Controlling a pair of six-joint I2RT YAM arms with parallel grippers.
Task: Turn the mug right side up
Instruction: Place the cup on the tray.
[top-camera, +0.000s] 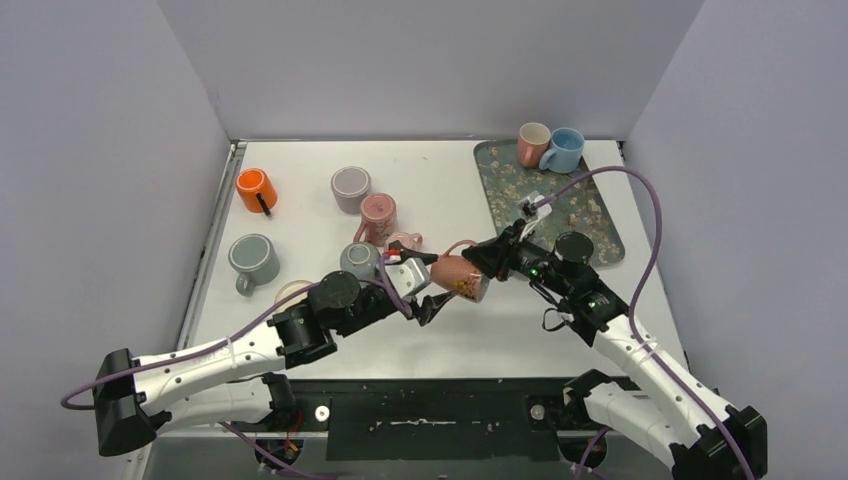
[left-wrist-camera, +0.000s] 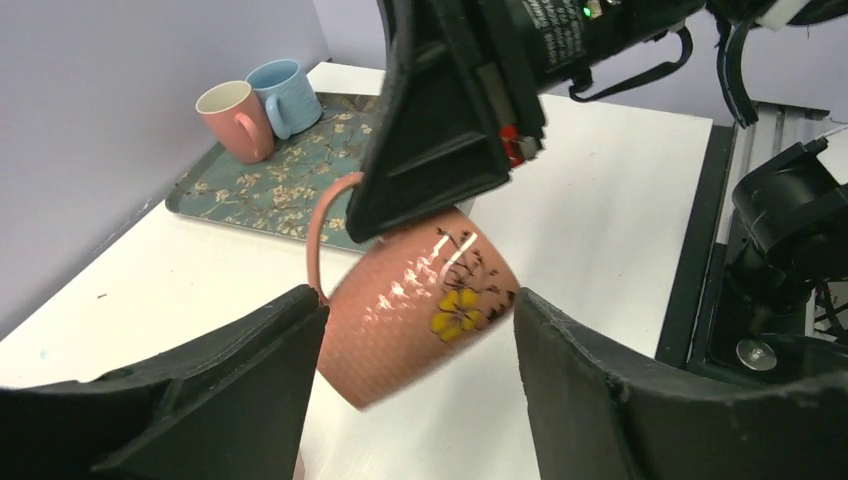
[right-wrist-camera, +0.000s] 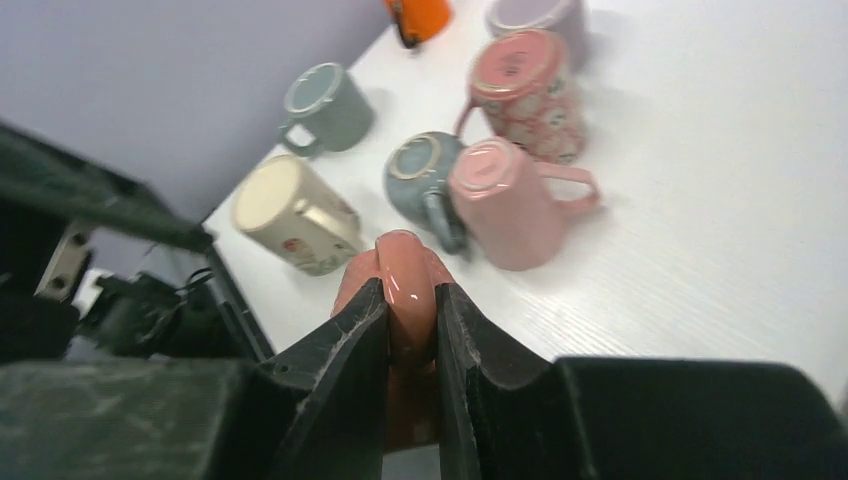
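Your right gripper (top-camera: 482, 262) has its fingers pinched narrow on the wall of the salmon mug (top-camera: 460, 278) near the rim, holding it clear of the table (top-camera: 440, 170). From above, that is just past centre toward 6 o'clock. The mug hangs tilted — mouth toward 4 o'clock, base toward 10, yellow flower showing. Your left gripper (top-camera: 428, 293) stands wide, one finger on each side of the mug's body, just beside it; you cannot tell whether either finger touches. The floral tray (top-camera: 495, 175) lies at 1 o'clock — well apart from the mug.
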